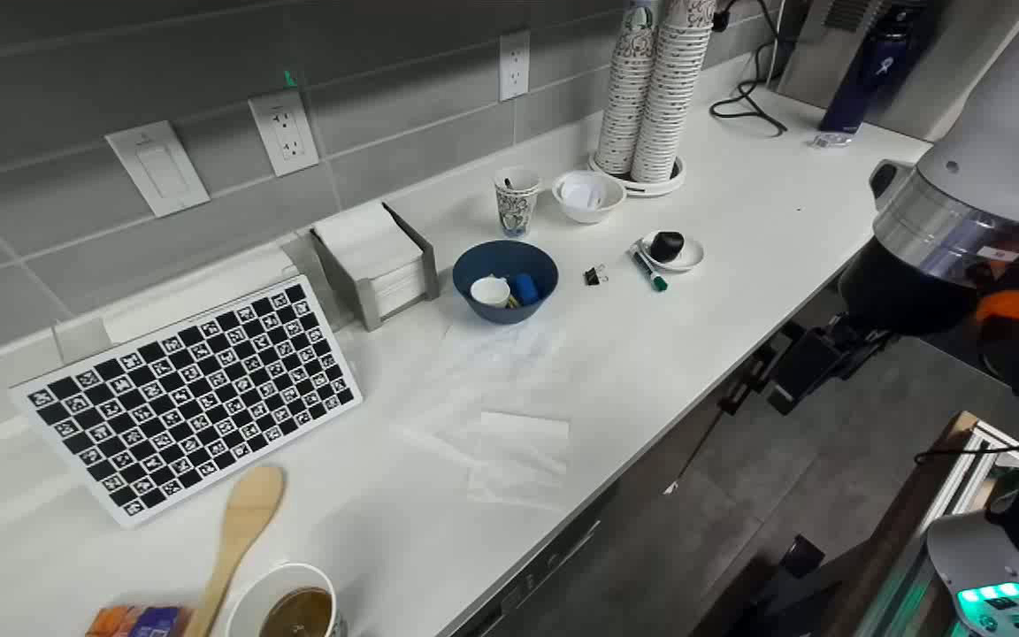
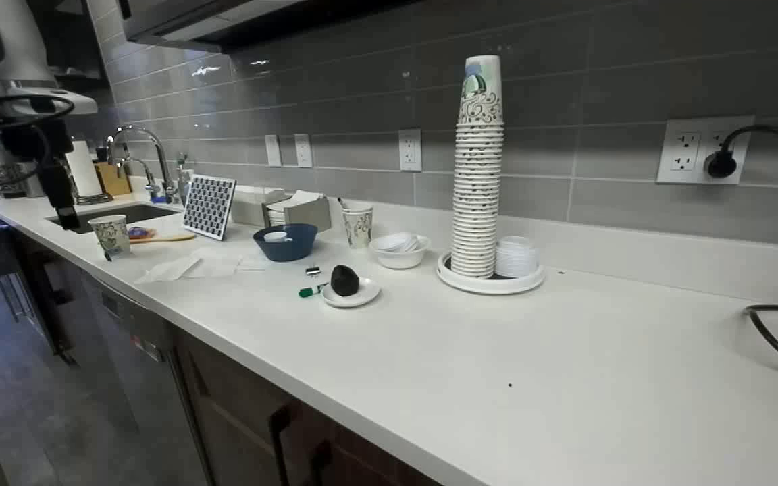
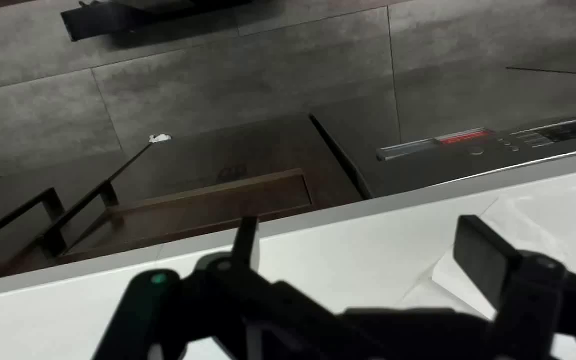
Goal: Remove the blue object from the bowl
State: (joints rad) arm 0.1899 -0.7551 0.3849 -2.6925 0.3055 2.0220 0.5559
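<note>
The dark navy-blue bowl (image 1: pixel 483 257) stands on the white counter beside the napkin box; it also shows in an exterior view (image 2: pixel 286 248). A small blue object (image 1: pixel 524 289) lies inside it, next to a small white cup (image 1: pixel 490 291); the bowl wall hides the blue object in the other exterior picture. My gripper (image 1: pixel 755 400) is well apart from the bowl, above and near the counter's front edge. In the wrist view the gripper (image 3: pixel 363 245) has its two fingers wide apart with nothing between them. The bowl and the blue object are out of the wrist view.
Around the bowl are a napkin box (image 1: pixel 394 274), a paper cup (image 1: pixel 517 202), a white bowl (image 1: pixel 589 196), a black clip (image 1: pixel 595 275), a green-tipped marker (image 1: pixel 651 270) and a white dish (image 1: pixel 691 254) with a dark object. Tall cup stacks (image 1: pixel 655 106) and a checkered board (image 1: pixel 191 398) stand farther off.
</note>
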